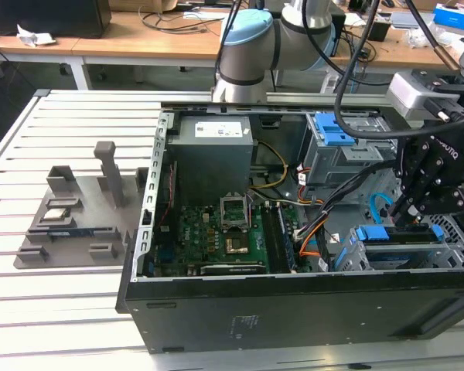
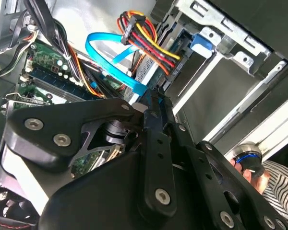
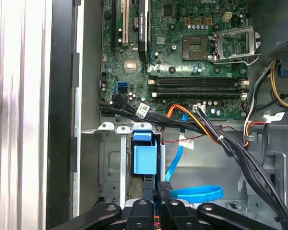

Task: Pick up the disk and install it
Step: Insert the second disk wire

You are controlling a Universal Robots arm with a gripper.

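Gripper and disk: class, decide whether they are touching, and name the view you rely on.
Cannot tell. In the exterior view the gripper overlaps the blue rail of the disk, so neither contact nor a gap shows plainly.

The computer case (image 1: pixel 294 309) is black outside and grey within, and it stands on a pale grey slatted table (image 1: pixel 54 309). The motherboard (image 3: pixel 182 62) is dark green with black slots. A flat cable (image 2: pixel 110 55) is bright sky blue; beside it runs a bundle of red, yellow, orange and black wires (image 2: pixel 144 40). The bay's plastic latch (image 3: pixel 145 158) is light blue. The gripper (image 1: pixel 406 212) is matt black. The striped black-and-white cloth (image 2: pixel 278 187) is perhaps a sleeve.
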